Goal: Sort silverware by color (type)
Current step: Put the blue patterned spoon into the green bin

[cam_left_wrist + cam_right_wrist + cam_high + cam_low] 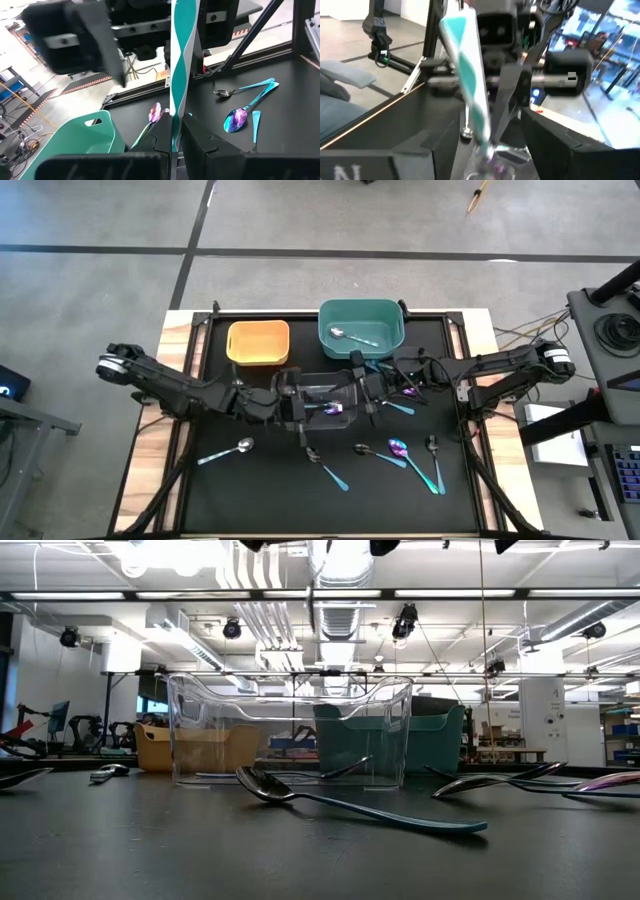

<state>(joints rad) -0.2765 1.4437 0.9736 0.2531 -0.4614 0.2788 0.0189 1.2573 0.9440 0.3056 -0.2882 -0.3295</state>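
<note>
On the black table [260,480], left gripper [300,408] clamps a spoon [179,75]; right gripper [362,385] unclear.

A lab or workshop hall: bare ceiling ducts [335,570] and strip lights above the black table [150,850], workbenches beyond it.

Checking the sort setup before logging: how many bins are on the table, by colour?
Orange bin: 1
Teal bin: 1
Clear bin: 1
Total: 3
</note>
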